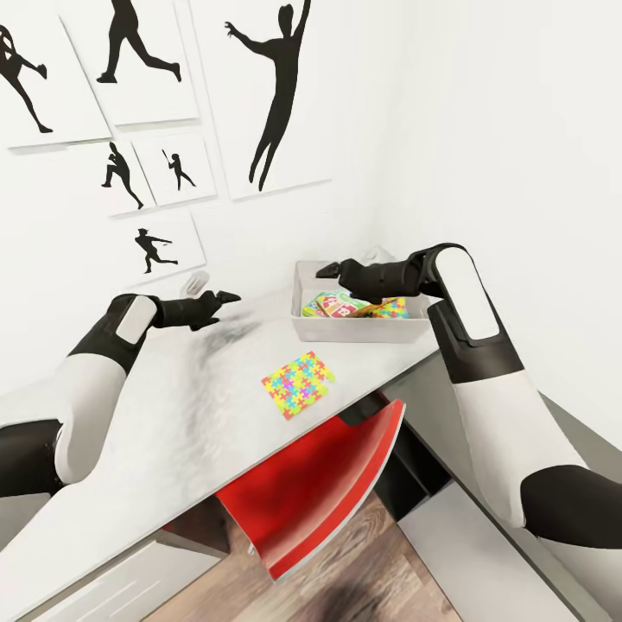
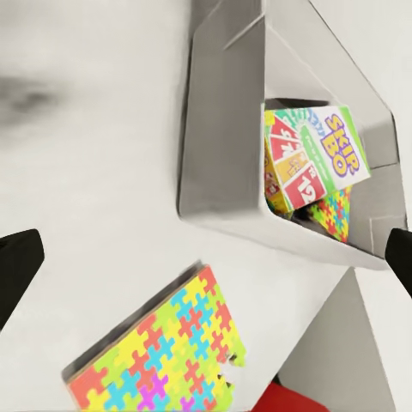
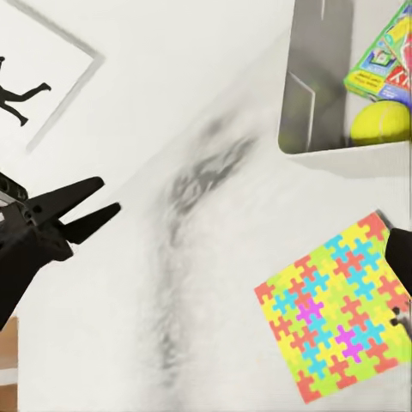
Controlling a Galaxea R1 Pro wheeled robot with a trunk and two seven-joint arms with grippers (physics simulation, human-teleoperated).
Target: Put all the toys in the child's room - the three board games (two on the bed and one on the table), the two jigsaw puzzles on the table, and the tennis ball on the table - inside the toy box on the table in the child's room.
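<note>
A red chair [image 1: 324, 484] sits under the table [image 1: 155, 432] below the jigsaw puzzle [image 1: 299, 383]; both tools spread, empty.

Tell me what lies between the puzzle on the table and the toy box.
Nothing: in the head view, only bare table separates the puzzle from the toy box.

Bright, even rendered light, soft smudged shadows on the table [image 1: 130, 449], wide-angle edge distortion
</note>
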